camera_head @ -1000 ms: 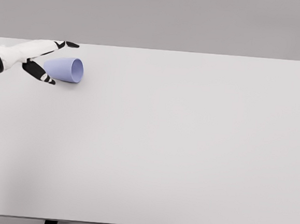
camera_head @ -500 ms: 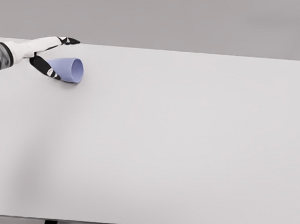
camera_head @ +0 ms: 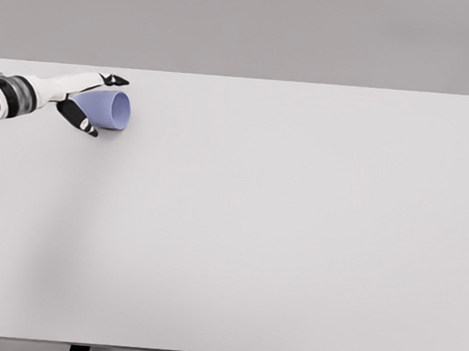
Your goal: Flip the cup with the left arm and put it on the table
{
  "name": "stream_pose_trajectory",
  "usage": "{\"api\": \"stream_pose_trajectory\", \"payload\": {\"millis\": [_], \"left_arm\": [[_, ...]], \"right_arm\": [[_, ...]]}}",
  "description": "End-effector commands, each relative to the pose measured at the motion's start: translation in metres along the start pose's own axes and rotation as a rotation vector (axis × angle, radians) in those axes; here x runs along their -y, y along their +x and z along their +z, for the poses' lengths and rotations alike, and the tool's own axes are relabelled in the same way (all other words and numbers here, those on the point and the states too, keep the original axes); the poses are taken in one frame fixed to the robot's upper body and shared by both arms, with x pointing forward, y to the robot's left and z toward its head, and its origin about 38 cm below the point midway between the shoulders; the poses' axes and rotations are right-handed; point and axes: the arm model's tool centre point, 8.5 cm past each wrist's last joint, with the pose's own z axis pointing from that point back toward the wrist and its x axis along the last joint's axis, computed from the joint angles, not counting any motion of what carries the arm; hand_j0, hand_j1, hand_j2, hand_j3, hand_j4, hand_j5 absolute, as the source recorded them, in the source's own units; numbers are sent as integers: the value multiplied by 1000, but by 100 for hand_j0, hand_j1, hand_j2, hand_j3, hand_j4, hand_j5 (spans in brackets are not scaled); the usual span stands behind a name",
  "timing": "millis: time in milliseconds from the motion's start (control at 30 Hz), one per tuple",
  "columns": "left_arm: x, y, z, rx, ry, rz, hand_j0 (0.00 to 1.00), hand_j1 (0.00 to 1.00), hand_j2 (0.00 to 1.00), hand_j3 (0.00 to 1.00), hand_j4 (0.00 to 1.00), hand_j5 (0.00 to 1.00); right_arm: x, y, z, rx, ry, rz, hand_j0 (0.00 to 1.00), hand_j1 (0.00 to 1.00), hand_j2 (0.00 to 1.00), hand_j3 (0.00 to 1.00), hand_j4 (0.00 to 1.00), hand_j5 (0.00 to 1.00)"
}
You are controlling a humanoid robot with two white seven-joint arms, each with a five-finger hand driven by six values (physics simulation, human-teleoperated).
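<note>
Table (camera_head: 279,228) fills nearly your whole view, a pale slab running edge to edge, with the only action tucked into its far left corner. There your left hand (camera_head: 82,98) comes in from the left edge, its white forearm lying low over the surface. The fingers are spread around the cup (camera_head: 110,109), one dark-tipped finger (camera_head: 116,79) over the top of it and another (camera_head: 83,121) down along its near side, so you are bracketing the body; whether they actually press on it you cannot tell from here. The cup itself is a small lilac thing on its side, mouth facing right. You should count the task as barely begun: reach made, grip not confirmed, no lift, no flip, no upright placing yet. Watch the edges, since the cup sits near the far rim and close to the left one. To the right and toward you there is wide open tabletop for turning and setting it down
</note>
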Motion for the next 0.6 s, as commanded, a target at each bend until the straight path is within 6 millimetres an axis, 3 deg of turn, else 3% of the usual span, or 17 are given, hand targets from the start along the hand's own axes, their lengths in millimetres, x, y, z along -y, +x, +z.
{"api": "stream_pose_trajectory", "payload": {"millis": [0,567], "left_arm": [[2,2,-3,-4,-6,-10,100,100,100,100,100,100],[-3,2,-13,-39,-19,-28,100,100,100,100,100,100]], "right_arm": [[0,0,0,0,0,1,100,100,100,100,100,100],[0,0,0,1,0,-1,100,100,100,100,100,100]]}}
